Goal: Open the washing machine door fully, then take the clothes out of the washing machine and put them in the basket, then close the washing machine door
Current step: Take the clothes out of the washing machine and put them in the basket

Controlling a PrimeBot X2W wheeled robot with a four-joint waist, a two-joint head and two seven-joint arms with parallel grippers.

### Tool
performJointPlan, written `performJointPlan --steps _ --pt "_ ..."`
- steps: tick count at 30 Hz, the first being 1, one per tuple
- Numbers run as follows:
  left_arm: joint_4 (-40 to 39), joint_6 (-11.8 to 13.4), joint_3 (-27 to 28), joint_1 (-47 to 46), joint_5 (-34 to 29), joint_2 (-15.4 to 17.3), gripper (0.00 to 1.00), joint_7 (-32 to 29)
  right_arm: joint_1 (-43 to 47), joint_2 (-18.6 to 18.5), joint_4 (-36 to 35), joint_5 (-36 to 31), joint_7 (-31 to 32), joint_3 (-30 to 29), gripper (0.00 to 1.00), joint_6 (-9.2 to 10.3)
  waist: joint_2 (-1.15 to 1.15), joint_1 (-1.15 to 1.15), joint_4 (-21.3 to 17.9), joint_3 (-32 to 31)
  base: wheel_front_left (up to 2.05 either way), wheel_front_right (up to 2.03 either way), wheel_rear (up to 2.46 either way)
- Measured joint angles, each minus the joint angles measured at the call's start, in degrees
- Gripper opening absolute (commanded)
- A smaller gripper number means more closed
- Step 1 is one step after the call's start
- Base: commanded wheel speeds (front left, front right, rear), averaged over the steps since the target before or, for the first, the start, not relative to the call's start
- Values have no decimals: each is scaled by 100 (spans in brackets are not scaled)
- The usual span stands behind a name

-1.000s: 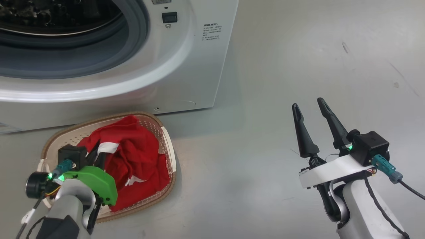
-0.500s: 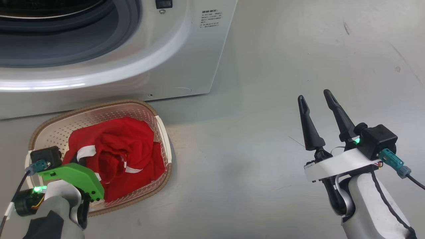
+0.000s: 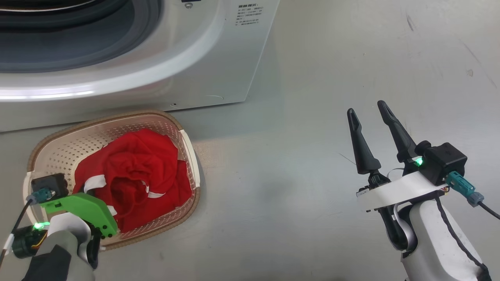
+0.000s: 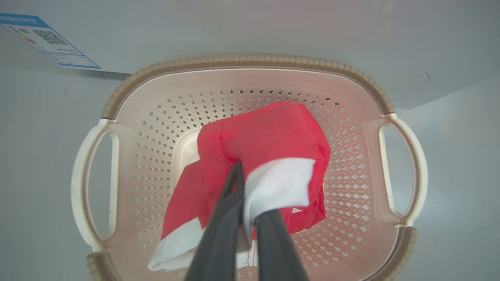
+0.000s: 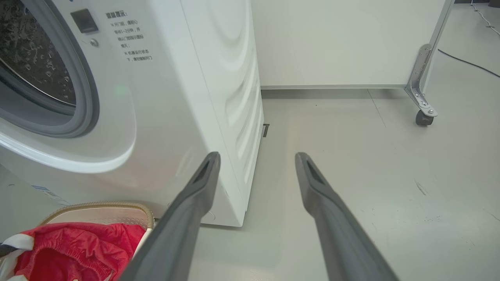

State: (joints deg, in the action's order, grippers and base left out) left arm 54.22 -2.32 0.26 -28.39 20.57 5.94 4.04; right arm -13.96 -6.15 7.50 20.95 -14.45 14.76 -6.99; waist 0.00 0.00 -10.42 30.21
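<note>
Red clothes (image 4: 269, 140) hang pinched in the left gripper's (image 4: 242, 183) shut fingers, low in the basket (image 4: 250, 60), likely for release there. The right gripper (image 3: 366, 109) hovers aside, fingers spread wide and empty, clear of the washing machine (image 3: 218, 58) beyond.

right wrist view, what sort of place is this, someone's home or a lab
Likely a lab or test room, not a home: the washing machine stands on a bare grey floor, and beyond it is a white panel on a metal leg with a caster.

The right end effector (image 5: 256, 155) gapes wide beside the washing machine (image 5: 187, 97).
</note>
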Motion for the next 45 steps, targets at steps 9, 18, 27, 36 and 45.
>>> performJointPlan --steps 9,18,27,36,45 --pt "328 9 13 -138 0 10 100 126 -90 5 8 0 0 13 100 0 0 0 -12 27 0 0 0" --pt "604 7 -21 -225 -24 11 100 298 -90 19 68 0 0 -12 100 0 0 0 16 -100 0 0 0" --pt "667 -98 -155 -341 -120 -15 100 656 -90 30 133 0 0 -41 100 0 0 0 104 -351 0 0 0" --pt "491 -211 -515 -371 -401 -157 100 925 -83 55 232 3 0 -92 100 0 0 0 256 -761 0 0 0" --pt "18 -311 -820 -423 -673 -176 100 1025 73 68 336 22 0 -336 100 0 0 0 472 -1298 0 0 0"
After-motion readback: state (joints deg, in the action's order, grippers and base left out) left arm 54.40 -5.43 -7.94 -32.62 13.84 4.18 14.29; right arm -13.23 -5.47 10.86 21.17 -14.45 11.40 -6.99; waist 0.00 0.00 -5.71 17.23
